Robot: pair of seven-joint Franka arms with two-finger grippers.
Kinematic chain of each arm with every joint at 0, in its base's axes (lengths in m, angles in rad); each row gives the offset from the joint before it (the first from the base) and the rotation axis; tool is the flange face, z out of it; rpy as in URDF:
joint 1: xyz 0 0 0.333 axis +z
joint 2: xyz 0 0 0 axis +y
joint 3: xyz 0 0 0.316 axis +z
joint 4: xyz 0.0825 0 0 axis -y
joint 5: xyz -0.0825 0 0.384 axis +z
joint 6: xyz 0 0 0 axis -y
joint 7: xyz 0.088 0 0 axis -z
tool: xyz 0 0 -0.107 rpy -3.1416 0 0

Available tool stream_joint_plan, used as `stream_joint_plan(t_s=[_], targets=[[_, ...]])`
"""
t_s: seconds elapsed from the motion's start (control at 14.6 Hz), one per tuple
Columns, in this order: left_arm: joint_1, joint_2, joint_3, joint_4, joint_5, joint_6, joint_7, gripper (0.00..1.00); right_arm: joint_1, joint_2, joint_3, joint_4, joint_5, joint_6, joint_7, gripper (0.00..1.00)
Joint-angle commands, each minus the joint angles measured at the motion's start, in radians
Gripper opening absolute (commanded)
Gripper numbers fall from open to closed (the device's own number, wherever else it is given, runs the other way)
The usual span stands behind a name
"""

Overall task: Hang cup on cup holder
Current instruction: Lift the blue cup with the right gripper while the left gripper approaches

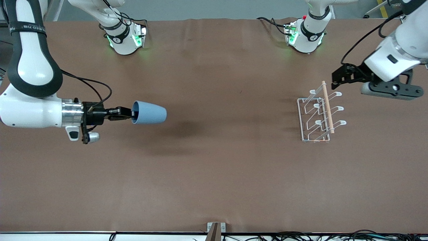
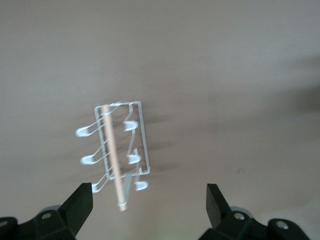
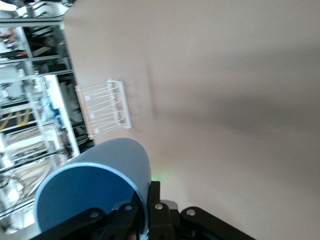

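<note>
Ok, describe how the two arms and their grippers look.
Both arms are glossy white with black joint bands and loose black cables; the bases glow green. The right gripper is black behind a silver metal wrist ring. The left gripper is black, with a black camera bracket beside it.

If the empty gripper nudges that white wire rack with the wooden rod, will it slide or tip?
The white wire rack with the wooden rod looks light, so it probably slides on the brown table cover. A push high on the rod might tip it, though its rectangular base should resist.

Bare brown table (image 1: 234, 167) fills the frame's middle and bottom; the only obstacle is the cup holder (image 1: 317, 115) at middle right.
</note>
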State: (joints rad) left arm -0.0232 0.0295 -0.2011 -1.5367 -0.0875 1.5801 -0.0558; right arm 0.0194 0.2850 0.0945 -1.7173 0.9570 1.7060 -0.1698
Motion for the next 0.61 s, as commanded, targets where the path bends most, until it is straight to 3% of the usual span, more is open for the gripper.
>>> stream_joint_plan(t_s=[0.0,0.55], targets=[[-0.064,0.012,-0.011,0.033,-0.076,0.018,0.011,1.00,0.039,-0.027,0.016,-0.019,0.127,-0.006,0.001,0.00],[-0.247,0.021,-0.122,0.104,-0.090,0.154,0.049,1.00,0.162,-0.015,0.014,-0.016,0.299,0.000,-0.085,0.01]])
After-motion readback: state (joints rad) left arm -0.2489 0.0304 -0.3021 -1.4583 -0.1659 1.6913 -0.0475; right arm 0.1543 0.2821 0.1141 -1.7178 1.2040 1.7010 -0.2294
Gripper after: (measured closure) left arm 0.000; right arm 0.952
